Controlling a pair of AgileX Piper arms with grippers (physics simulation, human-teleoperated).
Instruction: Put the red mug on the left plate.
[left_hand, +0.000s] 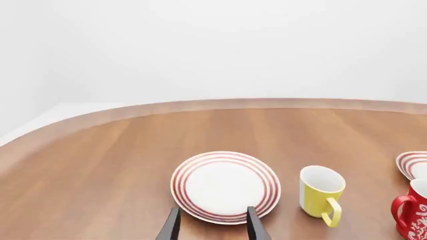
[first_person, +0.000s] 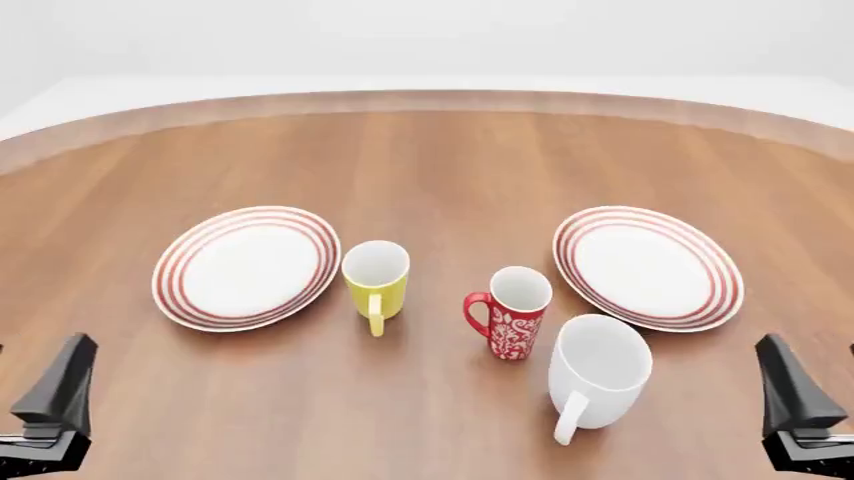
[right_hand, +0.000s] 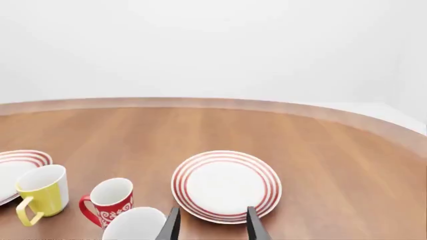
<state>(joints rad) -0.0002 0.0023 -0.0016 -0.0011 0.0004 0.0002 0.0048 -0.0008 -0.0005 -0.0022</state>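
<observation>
Three mugs and two ringed plates sit on the wooden worktop, and the red mug serves as the landmark. It stands upright near the middle, its handle turned toward the yellow mug, which stands to its left. Beyond the yellow mug, farther to the left of the red mug, lies the left plate, bare, well apart from the red mug. Just to the right of the red mug and nearer the arms, the white mug stands very close to it, handle pointing toward the camera. The right plate lies to the right of the red mug and slightly farther back.

Both arms hang back at the near edge, well apart from the red mug. The left end effector has its fingers spread with nothing between them. The right end effector is likewise spread and holds nothing.
</observation>
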